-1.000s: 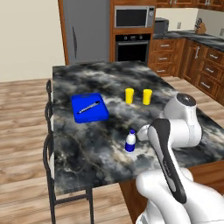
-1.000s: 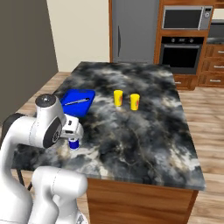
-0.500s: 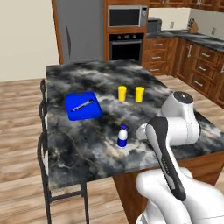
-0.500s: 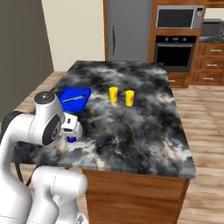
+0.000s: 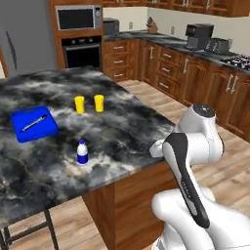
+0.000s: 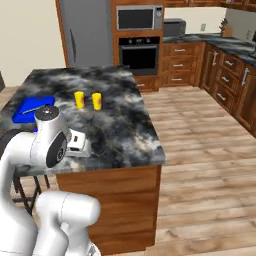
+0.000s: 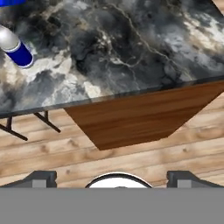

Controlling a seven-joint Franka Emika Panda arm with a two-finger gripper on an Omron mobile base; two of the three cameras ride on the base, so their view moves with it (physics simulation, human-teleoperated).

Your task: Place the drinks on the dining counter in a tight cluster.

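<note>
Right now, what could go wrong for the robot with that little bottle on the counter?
The small white bottle stands alone near the dining counter edge, so a clumsy nudge might tip it off. The gripper is open and holds nothing, hanging beyond the counter. The two yellow cups could be mistaken for drinks.

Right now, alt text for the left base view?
A small white bottle with a blue label stands alone on the dining counter, near its front edge. Behind it sit two yellow cups and a blue tray.
</note>
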